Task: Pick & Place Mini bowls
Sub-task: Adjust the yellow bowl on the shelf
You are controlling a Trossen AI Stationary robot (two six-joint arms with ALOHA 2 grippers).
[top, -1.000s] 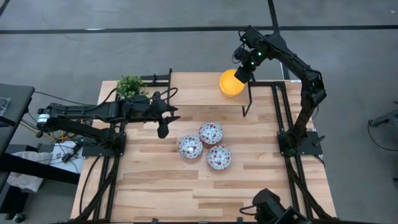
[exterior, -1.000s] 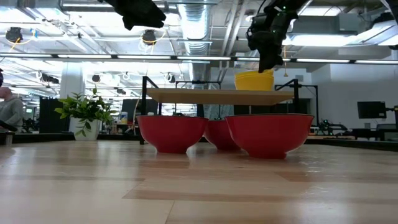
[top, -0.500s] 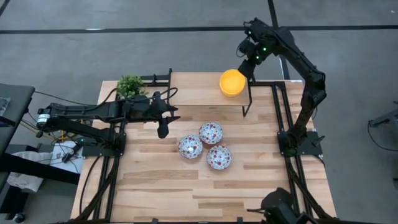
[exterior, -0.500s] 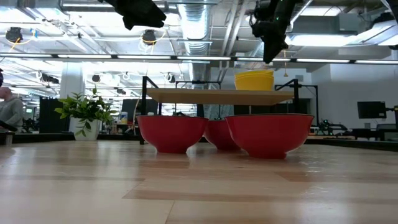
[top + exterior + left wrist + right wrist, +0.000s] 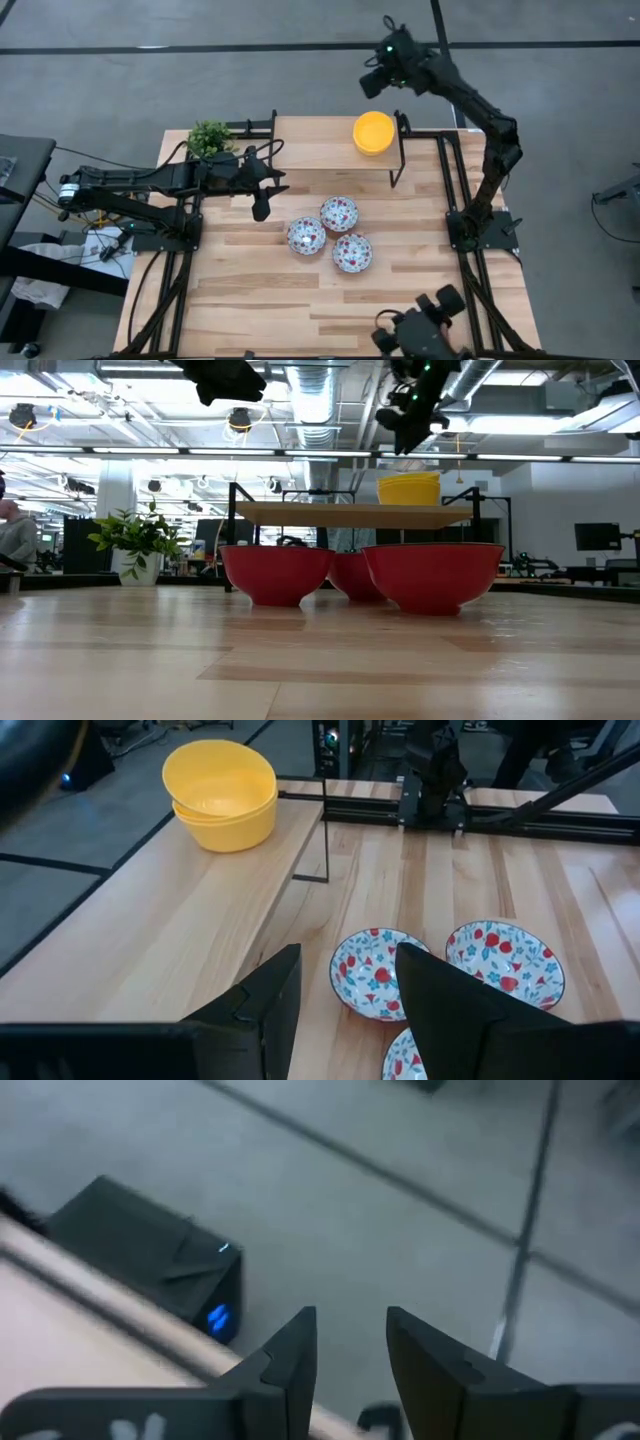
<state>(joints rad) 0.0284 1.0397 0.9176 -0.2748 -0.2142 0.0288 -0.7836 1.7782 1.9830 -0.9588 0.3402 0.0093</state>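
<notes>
Two plain yellow mini bowls point(image 5: 372, 132) sit stacked on the right end of a raised wooden shelf point(image 5: 310, 150), also clear in the left wrist view point(image 5: 220, 792). Three white floral mini bowls point(image 5: 338, 213) point(image 5: 306, 236) point(image 5: 352, 253) stand close together on the table in front of the shelf; from the side their outsides are red point(image 5: 275, 572). My right gripper point(image 5: 372, 80) is open, high above and beyond the far edge, in line with the yellow stack, over grey floor point(image 5: 350, 1345). My left gripper point(image 5: 262, 205) is open, hovering left of the floral bowls point(image 5: 347, 990).
A small green plant point(image 5: 209, 138) stands at the table's far left corner. The shelf rests on a black metal frame with a post point(image 5: 400, 160) by the yellow bowls. A dark camera unit point(image 5: 420, 335) sits at the near edge. Bare wood lies near and left of the floral bowls.
My right gripper has come up off the rim of the yellow stack, risen and swung back past the table's far edge toward the left, turning as it went. The yellow bowls have stayed on the shelf.
</notes>
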